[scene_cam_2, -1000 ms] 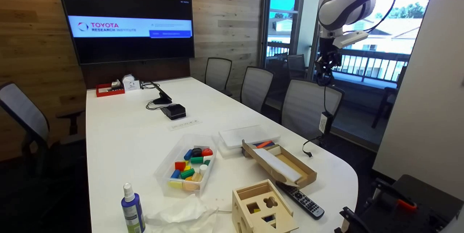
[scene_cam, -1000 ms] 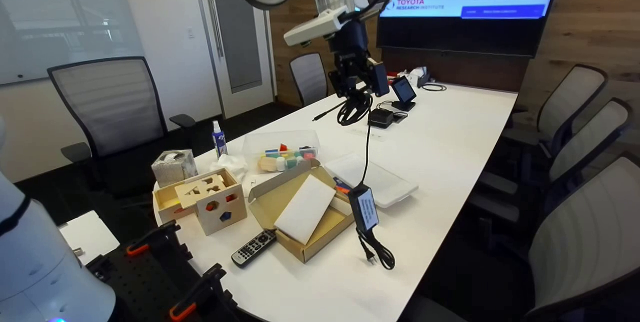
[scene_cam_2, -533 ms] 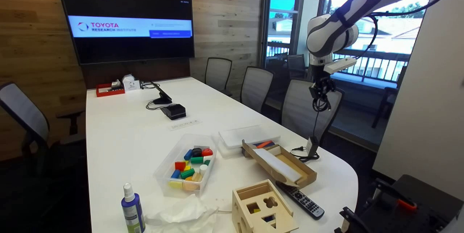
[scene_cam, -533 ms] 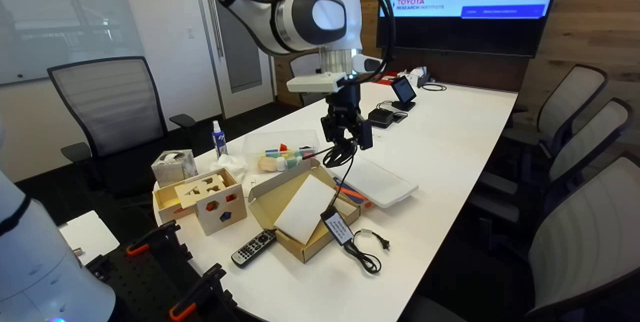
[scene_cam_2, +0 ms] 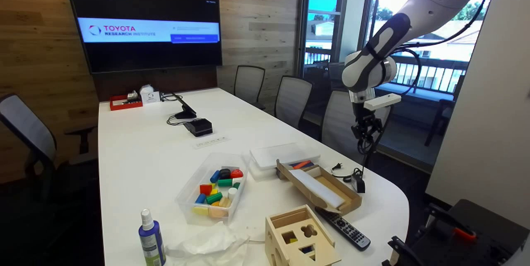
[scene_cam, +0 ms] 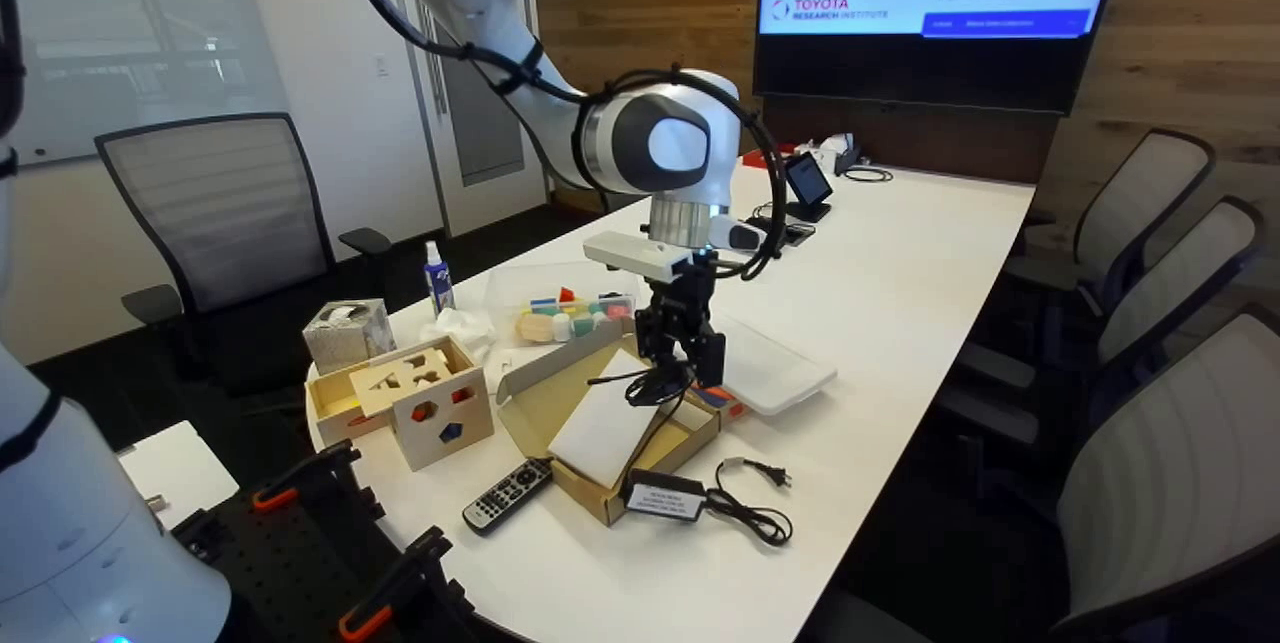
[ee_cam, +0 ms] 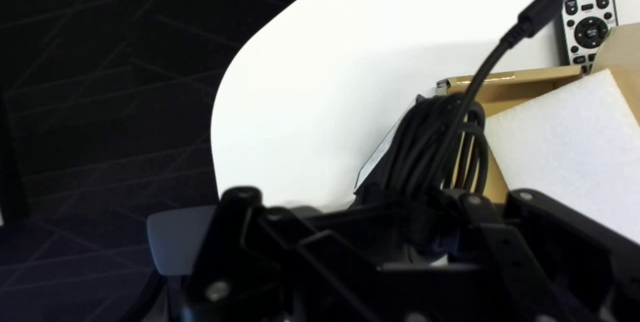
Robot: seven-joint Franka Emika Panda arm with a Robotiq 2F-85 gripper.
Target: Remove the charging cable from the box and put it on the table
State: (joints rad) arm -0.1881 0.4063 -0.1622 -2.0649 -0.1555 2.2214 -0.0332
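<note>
My pincer point(scene_cam: 678, 370): clamped on coiled cable point(ee_cam: 425, 146). Plug point(scene_cam: 776, 475), toward the long edge of the table point(scene_cam: 890, 283): shown by both exterior views only. Box point(scene_cam_2: 351, 204): all three.

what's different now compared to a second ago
The gripper has come down, keeping its hold on the coiled charging cable; the power brick, hanging before, is now down at the table beside the box. Nothing was let go. Box, remote and shape sorter stayed put.
</note>
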